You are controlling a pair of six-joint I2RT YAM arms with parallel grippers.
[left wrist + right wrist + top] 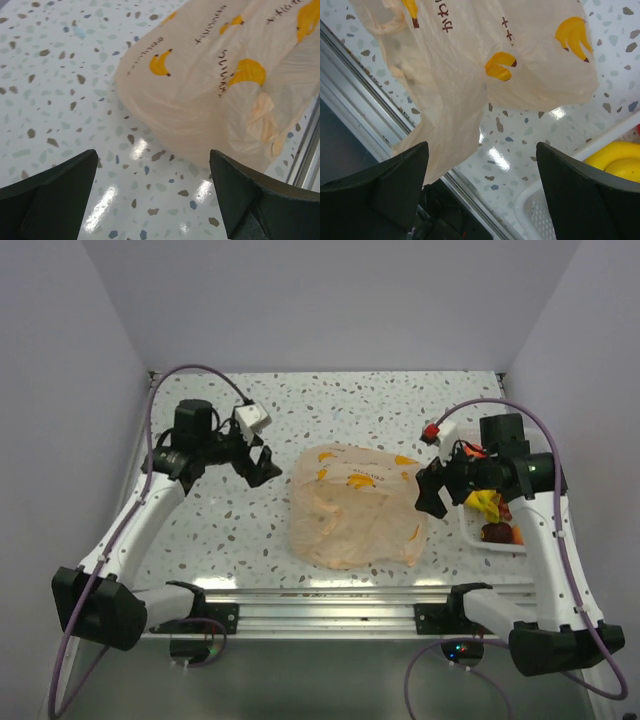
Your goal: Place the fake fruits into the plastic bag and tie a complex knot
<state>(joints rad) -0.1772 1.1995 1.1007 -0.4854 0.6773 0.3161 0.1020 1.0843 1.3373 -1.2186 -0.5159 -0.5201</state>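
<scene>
Currently the thin translucent peach-orange plastic bag [355, 505] lies flat at the table's [350, 410] centre, with the glossy toy fruits [485, 502] at three o'clock in a white perforated basket [480, 545]. Our left gripper [265, 472] and right gripper [430, 495] gape wide, holding nothing. We risk pinching both slippery layers together, never opening the mouth.

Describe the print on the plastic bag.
Yellow bananas and dark lettering on the pale peach plastic bag; clearest in the left wrist view.

We see the plastic bag [355, 510] in translucent pale peach-orange, printed with yellow bananas and dark lettering. The table [220, 530] is white terrazzo with grey, brown and blue flecks. The basket [472, 530] is white and perforated. The banana bunch [486, 503] is yellow, the round fruit [496, 532] dark maroon. The left gripper [262, 468] and right gripper [430, 490] are black, and we read the cables [150, 430] as purple.
</scene>
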